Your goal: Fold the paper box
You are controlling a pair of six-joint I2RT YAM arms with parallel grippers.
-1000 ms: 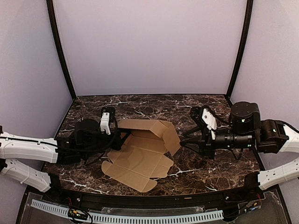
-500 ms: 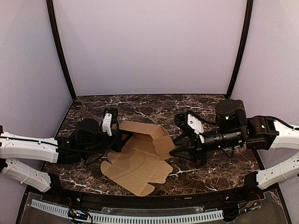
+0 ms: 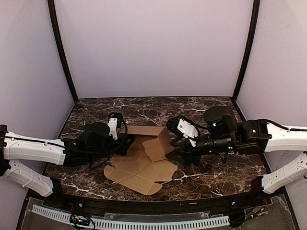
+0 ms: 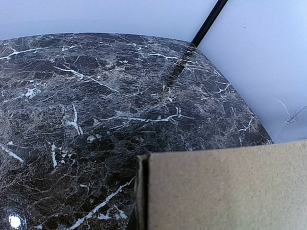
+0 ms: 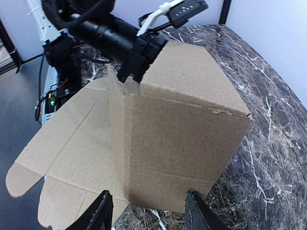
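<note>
Left gripper (image 5: 137, 57) clamps the paper box (image 5: 184, 120) by its back wall as anchor; right gripper (image 5: 148, 213), spread wide, presses a side panel inward.

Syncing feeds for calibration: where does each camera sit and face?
Top external: above, behind the bases, looking down on table, left gripper, right gripper, paper box.
Left wrist: faces the far right corner over a paper box panel; fingers unclear.
Right wrist: faces the left gripper across the paper box; own fingertips below.
All share the paper box.

Left arm (image 3: 33, 148) and right arm (image 3: 283, 136) reaching inward, right pincer (image 5: 149, 213) spread
</note>
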